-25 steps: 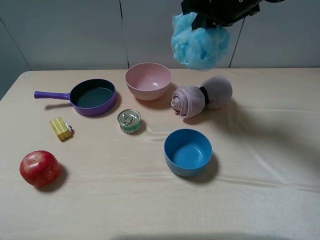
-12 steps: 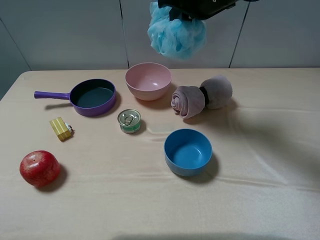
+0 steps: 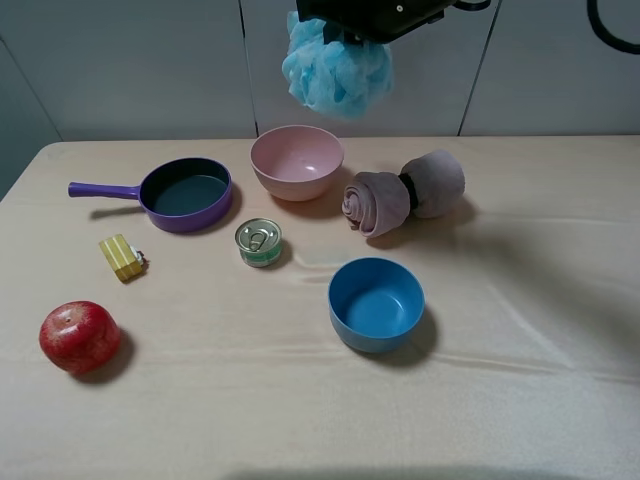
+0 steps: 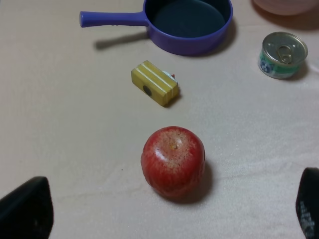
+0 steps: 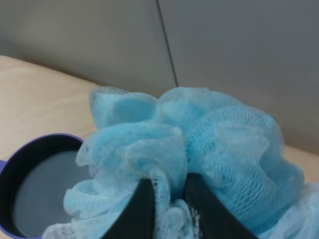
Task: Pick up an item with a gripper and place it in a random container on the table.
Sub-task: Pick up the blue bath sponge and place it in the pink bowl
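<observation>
Right gripper [image 5: 167,209] pinching light-blue pouf [image 3: 335,70], held aloft, above pink bowl [image 3: 297,185] in the high view. Pink bowl, blue bowl [image 3: 372,340] and purple pan [image 3: 190,222] all bare inside. Right gripper cropped by top edge there. Left gripper [image 4: 167,214] spread wide, only tips showing.

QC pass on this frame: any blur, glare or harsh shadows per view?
Exterior high: sharp, even light, soft shadows right of blue bowl and apple, no strong glare. Left wrist: apple sharp, jaws dark and blurred. Right wrist: pouf fills the frame, slightly soft; purple pan beyond it out of focus.
</observation>
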Available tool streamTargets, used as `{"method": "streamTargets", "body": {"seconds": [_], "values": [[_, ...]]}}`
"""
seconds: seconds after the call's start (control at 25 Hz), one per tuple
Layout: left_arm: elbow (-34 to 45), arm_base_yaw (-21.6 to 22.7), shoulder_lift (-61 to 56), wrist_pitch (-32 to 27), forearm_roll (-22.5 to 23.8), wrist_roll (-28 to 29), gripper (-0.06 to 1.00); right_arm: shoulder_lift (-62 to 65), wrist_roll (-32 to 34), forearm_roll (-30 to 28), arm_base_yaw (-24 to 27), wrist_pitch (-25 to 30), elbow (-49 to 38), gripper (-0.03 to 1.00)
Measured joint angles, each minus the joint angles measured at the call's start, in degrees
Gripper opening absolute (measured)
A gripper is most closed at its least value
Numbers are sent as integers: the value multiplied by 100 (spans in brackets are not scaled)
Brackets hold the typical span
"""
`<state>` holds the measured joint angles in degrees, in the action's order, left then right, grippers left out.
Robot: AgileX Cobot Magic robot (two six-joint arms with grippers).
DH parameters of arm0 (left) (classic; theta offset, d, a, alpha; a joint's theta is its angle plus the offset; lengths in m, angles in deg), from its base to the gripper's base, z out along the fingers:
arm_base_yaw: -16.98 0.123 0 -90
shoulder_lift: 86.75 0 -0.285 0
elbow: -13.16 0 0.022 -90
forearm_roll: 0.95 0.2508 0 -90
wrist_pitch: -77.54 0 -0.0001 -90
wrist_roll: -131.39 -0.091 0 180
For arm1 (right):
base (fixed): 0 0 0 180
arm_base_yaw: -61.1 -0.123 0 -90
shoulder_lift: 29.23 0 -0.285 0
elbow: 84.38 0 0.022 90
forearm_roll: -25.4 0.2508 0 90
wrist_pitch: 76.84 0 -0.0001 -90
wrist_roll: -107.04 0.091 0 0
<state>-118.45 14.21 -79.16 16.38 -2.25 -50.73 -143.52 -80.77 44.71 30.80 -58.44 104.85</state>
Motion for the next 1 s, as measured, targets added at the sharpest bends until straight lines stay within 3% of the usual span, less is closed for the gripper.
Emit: {"method": "streamTargets", "body": {"seconds": [1.0], "values": [[0, 0, 0, 0, 0, 0, 99, -1355, -537, 703, 0, 6, 888, 6]]}}
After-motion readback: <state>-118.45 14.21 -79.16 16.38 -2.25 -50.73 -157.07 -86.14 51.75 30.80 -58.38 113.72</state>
